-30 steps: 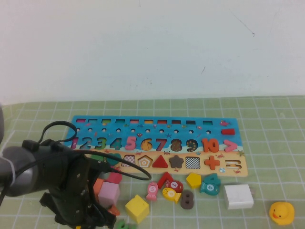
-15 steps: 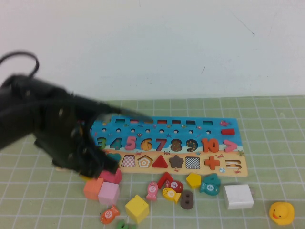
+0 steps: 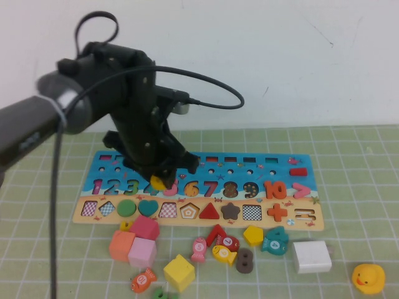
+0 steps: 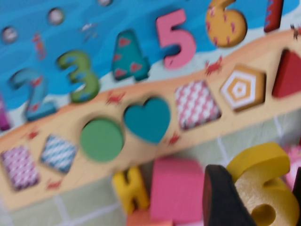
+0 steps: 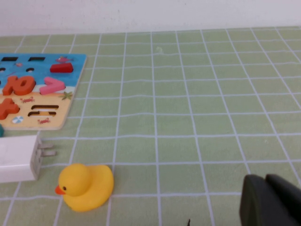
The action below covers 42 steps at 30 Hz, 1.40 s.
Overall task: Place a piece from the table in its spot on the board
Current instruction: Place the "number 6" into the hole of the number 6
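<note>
My left gripper [image 3: 159, 181] hangs over the board [image 3: 300, 222], above the numerals 4 and 5, shut on the yellow digit "6" [image 3: 159, 182]. In the left wrist view the black fingers [image 4: 220, 197] clamp the yellow "6" [image 4: 257, 162] above the loose pieces just in front of the board's tan strip [image 4: 151, 153]. The board's orange 6 place [image 3: 192, 187] lies a little to the right of the held piece. My right gripper [image 5: 273, 201] is shut and empty, well above the green grid table [image 5: 188, 117]; it is out of the high view.
Loose pieces lie in front of the board: pink cubes [image 3: 143, 240], a yellow cube [image 3: 179, 271], fish pieces [image 3: 223, 252], a brown 8 [image 3: 244, 260], a yellow hexagon [image 3: 252, 235]. A white charger [image 3: 312, 256] and a rubber duck [image 3: 368, 277] sit at the front right.
My left arm rose from the front-left of the table and swung back over the board, carrying the yellow "6". The loose pieces it covered now show.
</note>
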Each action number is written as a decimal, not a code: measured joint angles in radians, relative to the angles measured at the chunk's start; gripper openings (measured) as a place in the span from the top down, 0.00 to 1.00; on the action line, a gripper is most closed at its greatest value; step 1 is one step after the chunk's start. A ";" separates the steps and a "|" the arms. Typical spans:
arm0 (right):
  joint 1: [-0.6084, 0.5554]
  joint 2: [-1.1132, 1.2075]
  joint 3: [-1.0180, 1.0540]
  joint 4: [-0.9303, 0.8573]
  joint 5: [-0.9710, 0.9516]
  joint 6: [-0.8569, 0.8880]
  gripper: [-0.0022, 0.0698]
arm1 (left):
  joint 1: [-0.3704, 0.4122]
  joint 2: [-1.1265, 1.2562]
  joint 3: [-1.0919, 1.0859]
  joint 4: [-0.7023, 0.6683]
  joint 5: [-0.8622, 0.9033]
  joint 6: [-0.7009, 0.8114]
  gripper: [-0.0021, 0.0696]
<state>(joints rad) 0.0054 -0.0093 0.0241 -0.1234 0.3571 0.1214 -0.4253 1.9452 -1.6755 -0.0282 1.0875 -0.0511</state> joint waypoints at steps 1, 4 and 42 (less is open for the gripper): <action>0.000 0.000 0.000 0.000 0.000 0.000 0.97 | 0.000 0.021 -0.017 -0.008 0.003 0.001 0.60; 0.000 0.000 0.000 0.000 0.000 0.000 0.97 | 0.000 0.094 -0.073 -0.036 0.006 0.002 0.60; 0.000 0.000 0.000 0.000 0.000 0.000 0.97 | 0.000 0.360 -0.232 -0.072 -0.176 0.051 0.60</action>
<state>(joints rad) 0.0054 -0.0093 0.0241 -0.1234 0.3571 0.1214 -0.4253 2.3051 -1.9071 -0.1002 0.9117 0.0000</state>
